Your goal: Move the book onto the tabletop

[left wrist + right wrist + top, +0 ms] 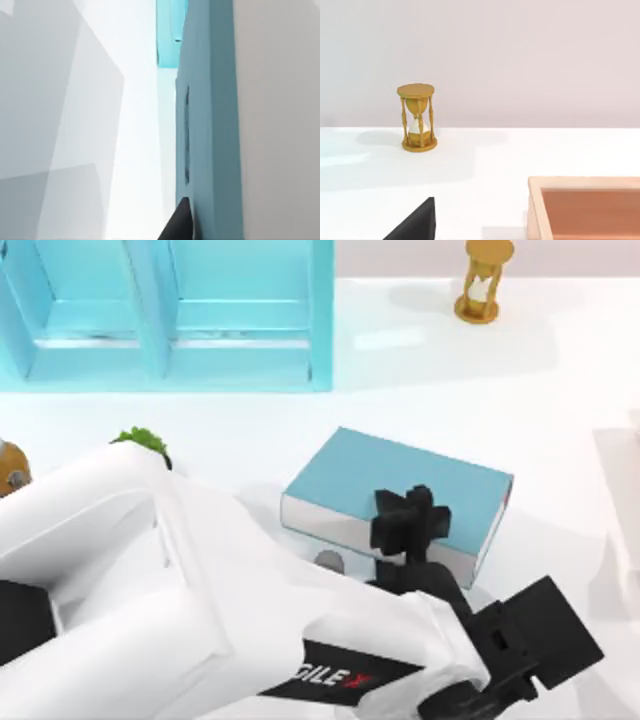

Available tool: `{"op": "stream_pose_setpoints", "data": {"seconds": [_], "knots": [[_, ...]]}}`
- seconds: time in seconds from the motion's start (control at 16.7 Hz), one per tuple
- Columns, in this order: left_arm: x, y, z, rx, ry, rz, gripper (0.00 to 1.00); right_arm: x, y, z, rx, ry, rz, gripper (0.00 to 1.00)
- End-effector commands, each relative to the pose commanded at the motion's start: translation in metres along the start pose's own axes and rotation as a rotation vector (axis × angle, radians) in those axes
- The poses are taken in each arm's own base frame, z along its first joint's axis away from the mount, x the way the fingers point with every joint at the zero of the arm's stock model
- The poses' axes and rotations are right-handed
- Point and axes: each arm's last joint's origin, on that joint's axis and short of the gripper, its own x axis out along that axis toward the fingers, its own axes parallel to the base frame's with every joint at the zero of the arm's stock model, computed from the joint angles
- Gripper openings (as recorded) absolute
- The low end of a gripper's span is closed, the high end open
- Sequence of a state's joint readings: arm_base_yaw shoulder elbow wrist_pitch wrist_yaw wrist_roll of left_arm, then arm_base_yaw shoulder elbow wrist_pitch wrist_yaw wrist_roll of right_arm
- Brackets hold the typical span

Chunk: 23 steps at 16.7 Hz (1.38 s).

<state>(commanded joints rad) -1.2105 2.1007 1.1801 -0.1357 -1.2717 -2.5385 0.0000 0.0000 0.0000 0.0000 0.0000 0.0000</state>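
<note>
- The book (pixel 400 485) lies flat on the white surface (pixel 560 390), near the middle and in front of the light-blue cabinet (pixel 240 340), turned at a slant, with its white page edges toward the near side and a red strip at its right end.
- Our left gripper (pixel 410 525) sits over the near right part of the book, its black fingers spread across the near edge of the cover; the white left arm (pixel 200 600) reaches in from the near left.
- In the left wrist view the teal cover (pixel 210 140) runs right beside one dark fingertip (pixel 179 225); we cannot tell whether the gripper is clamped on the book or loose.
- A green plant (pixel 142 441) peeks out behind the left arm, to the left of the book.
- A golden hourglass (pixel 484 282) stands upright at the far right of the surface, well apart from the book.
- The right wrist view shows the hourglass (pixel 417 118), a dark fingertip (pixel 417 222) of the right gripper, and the corner of a tan wooden tray (pixel 585 207).
</note>
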Motion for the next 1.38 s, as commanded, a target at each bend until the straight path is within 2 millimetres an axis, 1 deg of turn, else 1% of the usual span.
{"op": "stream_pose_setpoints", "data": {"seconds": [0.36, 0.42, 1.02, 1.2, 1.38], "knots": [[0.000, 0.000, 0.000, 0.000, 0.000, 0.000, 0.98, 0.000, 0.000, 0.000, 0.000, 0.000, 0.000, 1.00], [0.000, 0.000, 0.000, 0.000, 0.000, 0.000, 1.00, 0.000, 0.000, 0.000, 0.000, 0.000, 0.000, 1.00], [-0.002, 0.001, 0.000, 0.001, 0.002, 0.001, 1.00, 0.000, 0.000, 0.000, 0.000, 0.000, 0.000, 1.00], [-0.016, 0.006, -0.004, -0.009, 0.018, 0.006, 1.00, 0.000, 0.000, 0.000, 0.000, 0.000, 0.000, 1.00], [-0.039, 0.016, -0.006, -0.026, 0.040, 0.022, 1.00, 0.000, 0.000, 0.000, 0.000, 0.000, 0.000, 1.00]]}}
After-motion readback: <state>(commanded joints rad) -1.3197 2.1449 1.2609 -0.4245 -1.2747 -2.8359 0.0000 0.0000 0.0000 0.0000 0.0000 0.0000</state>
